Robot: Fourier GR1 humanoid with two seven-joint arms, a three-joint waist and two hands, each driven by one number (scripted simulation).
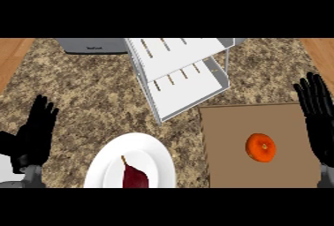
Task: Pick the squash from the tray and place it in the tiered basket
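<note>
Squash point(261, 147) waits on the tray point(225, 176), untouched.
Likely stiff, smooth and rounded: cup its sides; the right hand point(317, 119) and left hand point(36, 132) rest spread.

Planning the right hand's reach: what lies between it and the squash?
Only bare brown tray between right hand and orange squash, seen in the head view.

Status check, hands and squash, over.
Both hands open, left hand, right hand. Squash on tray, untouched. Tiered basket beyond; path clear.
</note>
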